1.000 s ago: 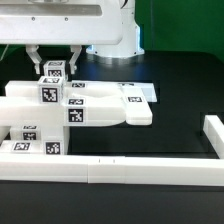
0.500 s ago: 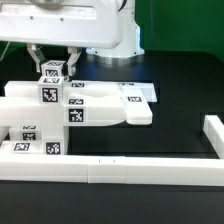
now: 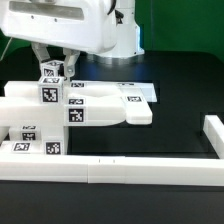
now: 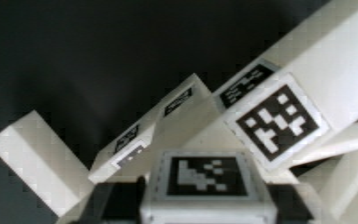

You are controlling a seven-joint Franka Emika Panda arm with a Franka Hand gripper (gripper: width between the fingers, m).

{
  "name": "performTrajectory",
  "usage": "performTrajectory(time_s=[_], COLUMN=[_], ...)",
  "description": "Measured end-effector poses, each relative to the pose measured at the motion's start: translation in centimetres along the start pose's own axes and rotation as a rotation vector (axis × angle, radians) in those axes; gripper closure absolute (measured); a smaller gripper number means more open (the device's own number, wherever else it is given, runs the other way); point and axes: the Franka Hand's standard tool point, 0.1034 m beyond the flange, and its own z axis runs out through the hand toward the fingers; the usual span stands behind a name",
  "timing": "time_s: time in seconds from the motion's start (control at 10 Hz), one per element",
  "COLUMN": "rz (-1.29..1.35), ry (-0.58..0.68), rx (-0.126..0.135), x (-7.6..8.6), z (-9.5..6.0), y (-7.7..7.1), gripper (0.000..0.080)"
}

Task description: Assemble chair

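From the exterior view's left, you've got the chair (image 3: 45, 110) taking shape at about nine o'clock on the black tabletop (image 3: 170, 75): stacked white slabs and square posts, tags facing up and forward, the whole cluster sitting just behind the long white border rail (image 3: 150, 168) that runs along six o'clock. Up at about eleven o'clock your pincer (image 3: 53, 66) hangs from the big white housing, fingers pressed in on a small tagged cube-ended piece (image 3: 52, 72) that stands on top of the structure. The wrist view backs that up: the tagged end of the piece (image 4: 206, 177) sits square between the finger pads, and the long angled members of the chair spread away beyond it.

Moving toward the centre, a flat panel (image 3: 128, 105) reaches out toward three o'clock, and the marker board (image 3: 140, 90) lies flat behind it. Farther right, only bare tabletop and a short rail end (image 3: 212, 135) at four o'clock.

My read: you're mid-insertion, seating this piece into the structure. Whether it's fully home, I can't tell. Next you'll want to keep turning the piece to screw it in, then spread the fingers only when the piece stands firm.
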Motion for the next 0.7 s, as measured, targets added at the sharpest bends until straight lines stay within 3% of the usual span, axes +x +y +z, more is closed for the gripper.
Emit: performTrajectory(time_s=[0.6,0.7], rz=[0.452,0.418], ry=[-0.005,-0.004], rx=[0.008,0.007], x=[-0.13,-0.13], z=[0.05,0.05], y=[-0.27,-0.25], gripper=[0.0515,0.0515])
